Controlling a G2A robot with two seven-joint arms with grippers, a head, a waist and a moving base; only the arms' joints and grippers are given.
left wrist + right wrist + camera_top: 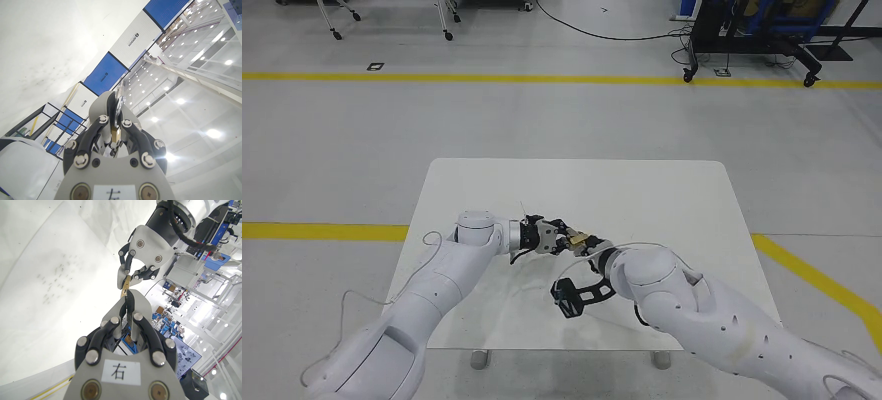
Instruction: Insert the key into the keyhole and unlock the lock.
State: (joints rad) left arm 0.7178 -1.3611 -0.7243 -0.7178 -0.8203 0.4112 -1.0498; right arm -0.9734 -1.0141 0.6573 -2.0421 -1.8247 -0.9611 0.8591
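Right end effector (pixel 129 296): fingers pressed together, tips right up against the end of the lock (pixel 126 286) that faces it. Can't see the key. My guess is it's sandwiched between the pads or sitting in the keyhole, but I can't confirm.

Left end effector (pixel 127 280) is pinching the lock from the other end, with the brass body sticking out toward the right one. The two meet in the air over the middle of the desk (pixel 672 190). The left arm comes in from the left, the right arm from the near right.

Handling, my read: the lock is small, rigid and dense for its size. The brass is smooth, so it'll want to slip or pivot under torque. Best hold is across the flat faces of the body, keyhole end left free. The key should be thin, stiff and light. Hold it by the bow, flat between the pads, so the turn transfers. The left grip has to resist that twist.
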